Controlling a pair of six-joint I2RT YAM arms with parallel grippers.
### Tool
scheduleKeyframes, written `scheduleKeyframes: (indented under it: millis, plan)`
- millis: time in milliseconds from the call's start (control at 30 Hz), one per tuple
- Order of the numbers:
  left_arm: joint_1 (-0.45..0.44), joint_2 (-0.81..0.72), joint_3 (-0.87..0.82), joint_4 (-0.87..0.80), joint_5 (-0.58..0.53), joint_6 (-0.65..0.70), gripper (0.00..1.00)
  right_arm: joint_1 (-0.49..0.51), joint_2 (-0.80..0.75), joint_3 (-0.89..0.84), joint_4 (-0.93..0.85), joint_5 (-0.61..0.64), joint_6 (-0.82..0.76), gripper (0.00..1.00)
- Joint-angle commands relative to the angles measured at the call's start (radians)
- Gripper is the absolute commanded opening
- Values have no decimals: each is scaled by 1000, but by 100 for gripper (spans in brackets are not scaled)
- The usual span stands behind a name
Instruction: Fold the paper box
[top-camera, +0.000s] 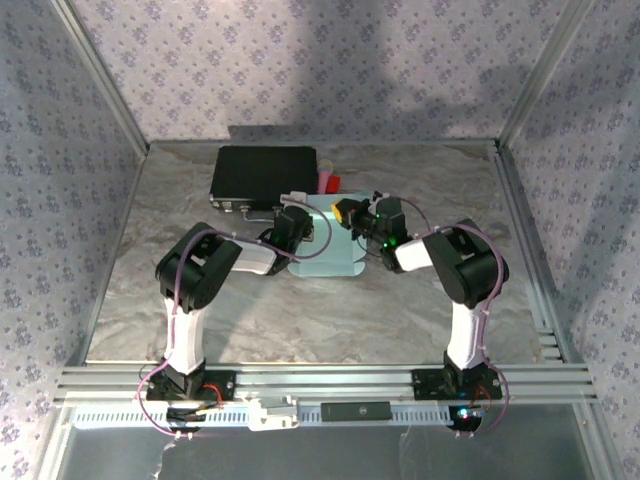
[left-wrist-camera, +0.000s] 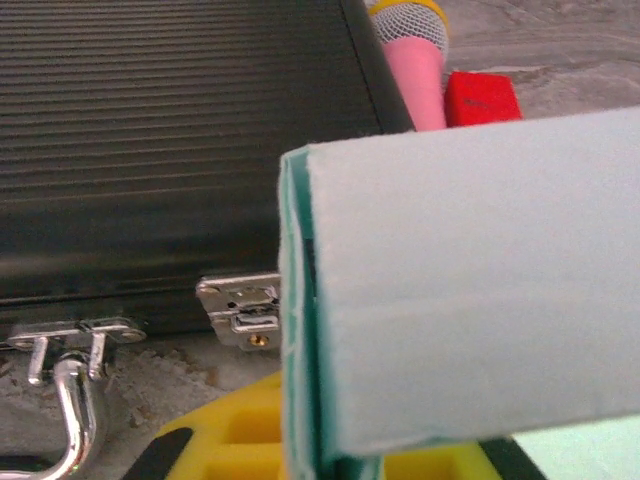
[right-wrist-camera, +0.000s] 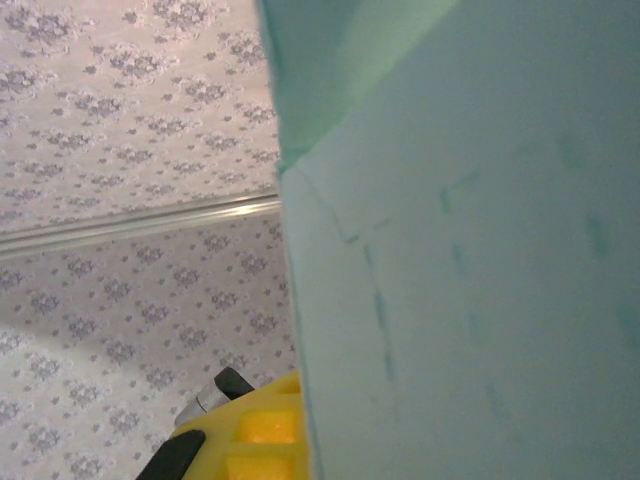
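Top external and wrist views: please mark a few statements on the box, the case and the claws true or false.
1. The box lies between the two arms. True.
2. The case stands open. False: its lid is down, with a latch showing on its front edge.
3. A pink item and a red block lie just right of the case. True.
4. The box is a flat blank with nothing raised. False: the left wrist view shows a panel folded up.
5. The left claw and the right claw gape wide. False: both are shut on the box.
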Motion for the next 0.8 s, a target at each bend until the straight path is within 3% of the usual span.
scheduleKeyframes:
  millis: [0, 100, 133, 233, 300, 333, 633, 700, 767]
  plan:
    - [-52, 26, 49, -34, 5, -9, 4, 60, 11, -20, -15, 23, 38, 0]
    - [-58, 15, 48, -56, -35, -22, 0, 65, -22, -23, -64, 31, 22, 0]
    - [-59, 5, 47, -69, -47, -29, 0, 62, -40, -22, -96, 31, 12, 6]
    - [-60, -46, 37, -115, -57, -40, 0, 49, -133, -46, -182, 55, -59, 42]
    - [-56, -92, 38, -174, -51, -45, 0, 37, -242, -58, -285, 76, -135, 60]
    - [-51, -121, 46, -218, -44, -50, 0, 29, -308, -57, -360, 80, -179, 63]
    - [12, -351, 176, -790, 116, -173, 0, -86, -888, 106, -1158, 135, -665, 66]
    - [34, -368, 250, -970, 178, -189, 0, -144, -924, 153, -1294, 97, -741, 62]
    - [45, -375, 315, -1129, 215, -178, 0, -208, -931, 186, -1372, -4, -787, 48]
